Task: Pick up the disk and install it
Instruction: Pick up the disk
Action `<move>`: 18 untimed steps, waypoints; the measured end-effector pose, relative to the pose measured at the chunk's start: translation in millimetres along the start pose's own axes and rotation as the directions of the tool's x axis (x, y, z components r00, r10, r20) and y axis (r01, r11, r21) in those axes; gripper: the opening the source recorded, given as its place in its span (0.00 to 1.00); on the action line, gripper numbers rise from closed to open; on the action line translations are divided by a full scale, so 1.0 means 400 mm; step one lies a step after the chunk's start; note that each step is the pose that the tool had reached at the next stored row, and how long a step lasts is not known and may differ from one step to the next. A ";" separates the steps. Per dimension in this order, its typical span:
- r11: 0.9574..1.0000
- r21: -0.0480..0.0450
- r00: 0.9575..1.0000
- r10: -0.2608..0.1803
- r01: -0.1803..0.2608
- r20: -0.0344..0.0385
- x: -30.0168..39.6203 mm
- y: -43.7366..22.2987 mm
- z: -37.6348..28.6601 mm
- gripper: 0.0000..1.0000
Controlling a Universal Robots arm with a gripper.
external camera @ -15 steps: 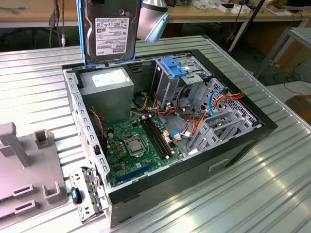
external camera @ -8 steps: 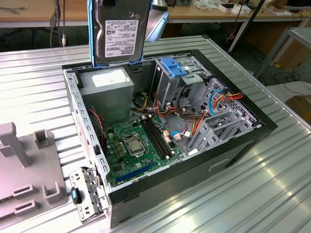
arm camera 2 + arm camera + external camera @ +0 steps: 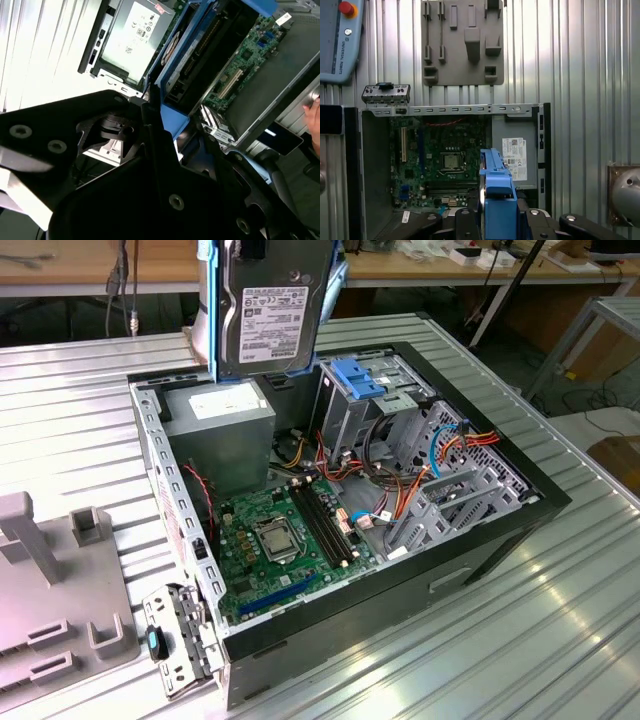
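The disk (image 3: 268,305), a grey metal drive with a white label in a bright blue carrier, hangs upright above the back of the open computer case (image 3: 150,460). It sits over the gap between the power supply and the drive cage. In the first wrist view the disk (image 3: 496,192) shows edge-on, with my gripper (image 3: 497,216) shut on it and black fingers (image 3: 465,220) on either side. The second wrist view shows the disk (image 3: 200,45) slanting over the case, past the black gripper body (image 3: 150,165).
Inside the case lie the green motherboard (image 3: 280,540), a grey power supply (image 3: 220,415), a blue latch (image 3: 360,375) on the drive cage, and orange cables (image 3: 470,440). A grey fixture plate (image 3: 50,590) lies at the exterior view's left. A hand (image 3: 315,117) shows by the case.
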State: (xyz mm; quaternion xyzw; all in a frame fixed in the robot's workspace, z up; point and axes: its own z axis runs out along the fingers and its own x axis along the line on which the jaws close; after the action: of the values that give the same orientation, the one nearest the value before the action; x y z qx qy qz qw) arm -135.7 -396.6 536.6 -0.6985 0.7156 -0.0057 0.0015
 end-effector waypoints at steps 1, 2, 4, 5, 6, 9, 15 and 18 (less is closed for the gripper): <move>1.000 0.000 1.000 0.000 0.000 -0.001 0.002 -0.006 0.000 0.37; 1.000 0.000 1.000 0.000 0.000 -0.002 0.004 -0.010 0.001 0.37; 1.000 0.000 1.000 0.000 0.000 -0.004 0.007 -0.019 0.001 0.37; 1.000 0.000 1.000 0.000 0.000 -0.005 0.010 -0.025 0.002 0.37; 1.000 0.000 1.000 0.000 0.000 -0.007 0.011 -0.030 0.002 0.37; 1.000 0.000 1.000 0.000 0.000 -0.010 0.013 -0.044 0.003 0.37; 1.000 0.000 1.000 0.000 0.000 -0.018 0.017 -0.075 0.005 0.37; 1.000 0.001 1.000 0.000 0.000 -0.022 0.017 -0.096 0.007 0.37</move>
State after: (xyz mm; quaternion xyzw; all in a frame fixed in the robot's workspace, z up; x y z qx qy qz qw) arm -97.4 -404.5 534.2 -0.6984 0.7156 -0.0138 -0.0063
